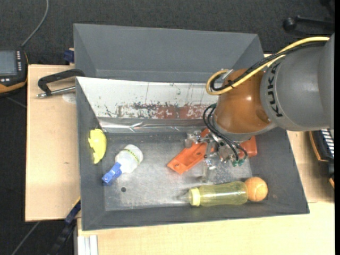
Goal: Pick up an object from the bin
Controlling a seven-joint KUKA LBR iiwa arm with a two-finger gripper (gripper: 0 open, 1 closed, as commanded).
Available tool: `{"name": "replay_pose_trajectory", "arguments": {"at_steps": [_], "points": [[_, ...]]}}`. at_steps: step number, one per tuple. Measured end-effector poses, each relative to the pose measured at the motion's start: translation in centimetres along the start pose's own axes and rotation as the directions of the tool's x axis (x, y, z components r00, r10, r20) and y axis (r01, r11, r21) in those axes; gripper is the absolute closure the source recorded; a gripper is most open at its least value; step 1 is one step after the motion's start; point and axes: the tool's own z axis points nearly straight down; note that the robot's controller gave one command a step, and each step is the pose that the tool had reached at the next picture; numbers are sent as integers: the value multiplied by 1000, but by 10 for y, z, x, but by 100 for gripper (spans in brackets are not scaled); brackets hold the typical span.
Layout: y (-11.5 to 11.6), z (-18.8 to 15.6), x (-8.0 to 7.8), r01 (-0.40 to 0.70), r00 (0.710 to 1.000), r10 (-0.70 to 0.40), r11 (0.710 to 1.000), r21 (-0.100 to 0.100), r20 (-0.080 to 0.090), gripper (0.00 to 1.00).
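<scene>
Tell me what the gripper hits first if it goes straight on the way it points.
Probably the orange flat piece; the gripper points down at its right end. Depth is unclear, so it may touch the bin floor beside it instead.

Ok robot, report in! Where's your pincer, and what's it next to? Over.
Pincer down at mid-bin, over one end of the orange flat piece. Yellow tube and orange ball lie nearer the front wall, apart from it. Over.

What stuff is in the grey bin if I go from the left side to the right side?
Yellow lumpy thing → small white bottle with a blue cap → flat orange piece → yellow tube → orange ball.
</scene>
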Motion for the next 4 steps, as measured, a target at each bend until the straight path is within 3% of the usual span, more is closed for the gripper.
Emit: {"name": "replay_pose_trajectory", "arguments": {"at_steps": [1, 3, 4], "points": [[-23, 6, -21, 323, 946, -323, 946, 3, 0, 100], [-23, 6, -23, 336, 942, -336, 942, 4, 2, 100], [-28, 6, -32, 364, 931, -364, 931, 5, 6, 100]]}}
